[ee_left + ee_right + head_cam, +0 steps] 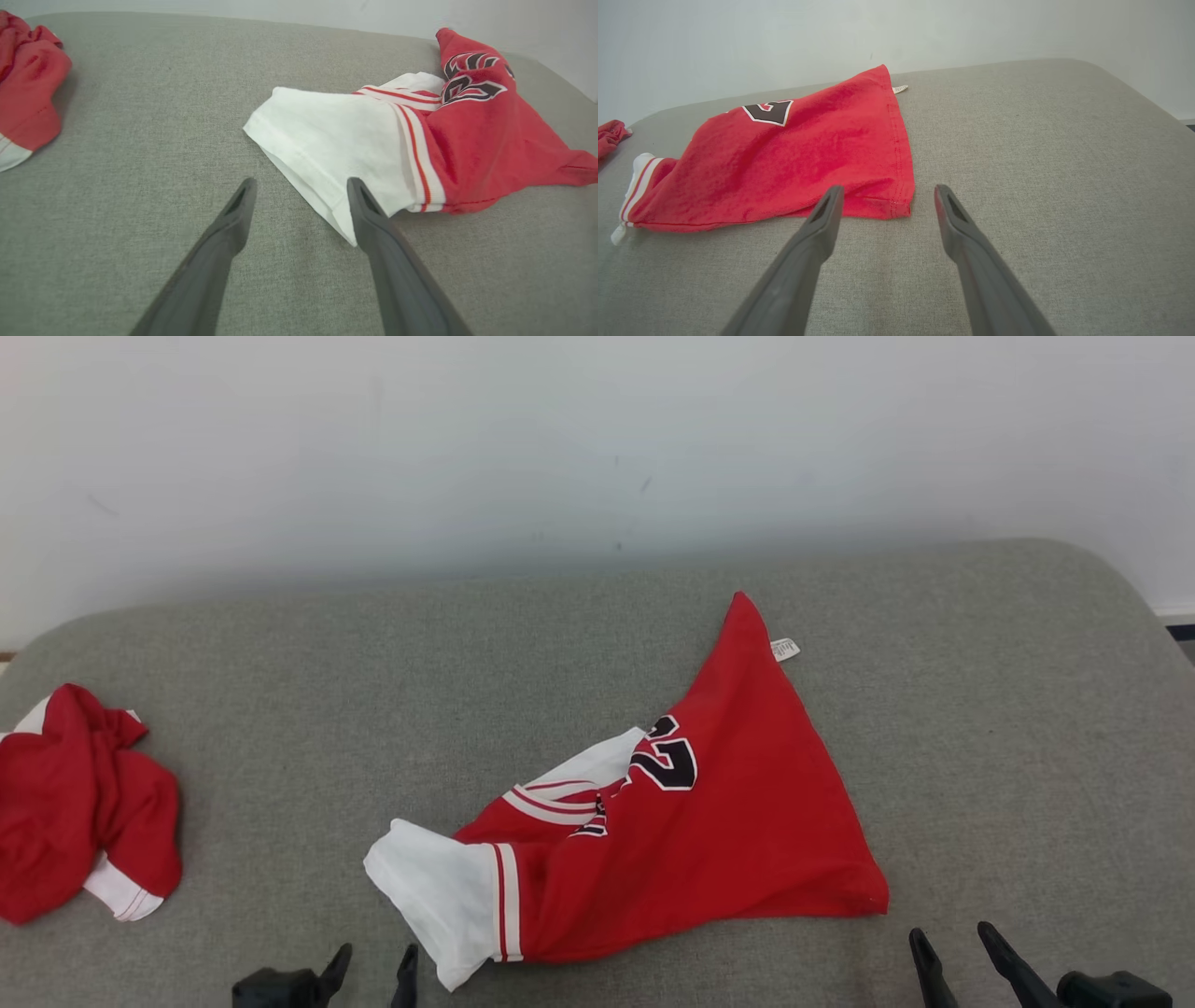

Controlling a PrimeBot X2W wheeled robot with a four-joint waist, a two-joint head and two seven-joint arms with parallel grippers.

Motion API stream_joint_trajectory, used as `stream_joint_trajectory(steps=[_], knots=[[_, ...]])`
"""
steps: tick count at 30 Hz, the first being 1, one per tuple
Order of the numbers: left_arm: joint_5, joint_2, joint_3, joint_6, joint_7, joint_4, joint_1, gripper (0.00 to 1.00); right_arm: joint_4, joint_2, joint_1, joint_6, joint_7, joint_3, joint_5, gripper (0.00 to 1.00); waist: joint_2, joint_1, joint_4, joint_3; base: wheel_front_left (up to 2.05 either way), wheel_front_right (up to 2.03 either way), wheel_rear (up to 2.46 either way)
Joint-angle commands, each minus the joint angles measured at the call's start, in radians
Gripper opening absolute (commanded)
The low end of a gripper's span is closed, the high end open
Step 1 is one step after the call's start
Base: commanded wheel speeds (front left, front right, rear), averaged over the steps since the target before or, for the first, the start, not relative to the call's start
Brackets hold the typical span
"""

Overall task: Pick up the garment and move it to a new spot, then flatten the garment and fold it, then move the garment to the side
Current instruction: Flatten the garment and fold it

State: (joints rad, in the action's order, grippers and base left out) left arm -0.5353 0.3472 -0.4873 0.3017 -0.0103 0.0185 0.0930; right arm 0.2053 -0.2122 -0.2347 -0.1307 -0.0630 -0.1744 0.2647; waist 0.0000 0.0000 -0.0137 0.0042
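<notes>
I see the garment (709, 831) rumpled mid-way across the desk (980, 709) | left gripper (377, 952) jaws apart, empty, just beside its white end | right gripper (950, 933) jaws apart, empty, near its red corner | another red garment (75, 803) far left

A plain indoor room, lab-like: a grey fabric-covered table (980, 756) with rounded corners stands against a bare white wall (560, 448).

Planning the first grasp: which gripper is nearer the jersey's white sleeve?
Left. The left gripper is right by the near edge of the white sleeve; the right gripper is far off, near the red corner of the jersey.
</notes>
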Motion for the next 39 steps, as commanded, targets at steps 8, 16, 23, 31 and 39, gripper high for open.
stream_joint_trajectory(steps=[8,16,23,31,39], knots=[[-0.051,-0.028,0.009,-0.066,0.020,0.102,0.142,1.00,-0.102,-0.031,0.099,0.000,0.027,0.002,0.045,1.00,0.0000,0.0000,0.013,0.119,0.00,0.00,0.00],[-0.114,-0.053,0.038,-0.140,0.033,0.225,0.280,1.00,-0.223,-0.063,0.209,0.000,0.049,-0.056,0.087,1.00,0.0000,0.0000,0.009,0.217,0.00,0.00,0.00],[-0.166,-0.079,0.044,-0.184,0.048,0.280,0.317,0.85,-0.309,-0.075,0.284,0.000,0.068,-0.112,0.117,0.67,0.0000,0.0000,0.007,0.264,0.00,0.00,0.00],[-0.170,-0.089,0.062,-0.189,-0.013,0.278,0.322,0.00,-0.321,-0.087,0.306,0.000,0.150,-0.115,0.133,0.00,0.0000,0.0000,0.009,0.278,0.00,0.00,0.00],[-0.143,-0.047,0.123,-0.135,-0.107,0.076,0.276,0.00,-0.183,-0.092,0.288,0.000,0.224,-0.090,0.156,0.00,0.0000,0.0000,-0.002,0.240,0.00,0.00,0.00]])
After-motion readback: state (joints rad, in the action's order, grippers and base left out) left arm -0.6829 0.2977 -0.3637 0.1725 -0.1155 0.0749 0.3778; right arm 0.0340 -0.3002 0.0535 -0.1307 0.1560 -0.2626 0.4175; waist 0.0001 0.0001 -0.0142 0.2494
